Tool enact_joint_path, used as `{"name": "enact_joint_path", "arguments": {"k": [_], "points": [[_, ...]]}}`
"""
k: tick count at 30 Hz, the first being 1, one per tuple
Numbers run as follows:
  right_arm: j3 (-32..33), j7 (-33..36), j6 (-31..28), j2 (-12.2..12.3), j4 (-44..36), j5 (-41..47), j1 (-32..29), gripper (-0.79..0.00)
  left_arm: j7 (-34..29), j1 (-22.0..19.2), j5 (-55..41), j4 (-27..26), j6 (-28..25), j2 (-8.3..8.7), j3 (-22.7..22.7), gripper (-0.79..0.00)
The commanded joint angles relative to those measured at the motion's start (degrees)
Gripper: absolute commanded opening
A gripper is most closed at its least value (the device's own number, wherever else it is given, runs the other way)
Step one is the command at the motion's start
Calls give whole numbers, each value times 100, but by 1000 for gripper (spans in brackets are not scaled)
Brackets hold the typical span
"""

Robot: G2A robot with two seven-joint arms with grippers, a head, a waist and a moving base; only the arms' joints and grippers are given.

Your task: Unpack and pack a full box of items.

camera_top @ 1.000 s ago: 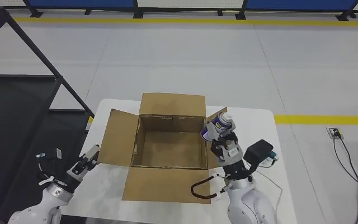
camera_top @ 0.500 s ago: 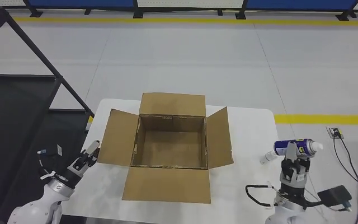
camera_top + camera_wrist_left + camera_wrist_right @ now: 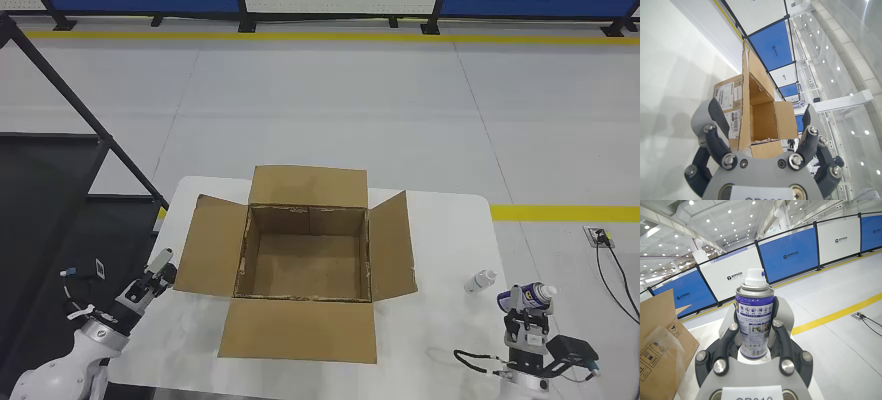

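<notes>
An open cardboard box point(image 3: 305, 265) point(image 3: 761, 121) point(image 3: 660, 332) stands in the middle of the white table point(image 3: 440, 230), all flaps folded out, its inside bare. My right gripper point(image 3: 527, 318) point(image 3: 754, 313) is past the table's right front corner, shut on a blue spray can point(image 3: 527, 298) point(image 3: 753, 317) with a white nozzle. A small clear bottle point(image 3: 480, 281) lies on the table near its right edge. My left gripper point(image 3: 155, 281) point(image 3: 762, 115) is open beside the box's left flap, with nothing between its fingers.
A black frame point(image 3: 90, 130) stands at the left of the table. Yellow floor tape point(image 3: 565, 213) runs to the right, with a floor socket point(image 3: 598, 237) and cable. Bare tabletop lies right of the box.
My right gripper has carried the spray can from above the box's right flap out to the right front, beyond the table's corner, and lowered it. The left gripper shifted slightly toward the back and left.
</notes>
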Motion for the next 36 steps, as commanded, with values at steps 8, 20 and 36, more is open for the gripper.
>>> {"name": "enact_joint_path", "arguments": {"k": [8,20,36], "points": [[-1,-7,-1,-1,-4,-2,-1,-785,-130,-2,24,-67,-162,5,61,0],[-73,-948,-412,79,196,-1105,-394,-785,-108,-56,-109,131,-336,0,116,0],[-369,-1092,154,153,1250,-2213,-1,-785,-170,-206,-189,296,-426,2,221,0]]}}
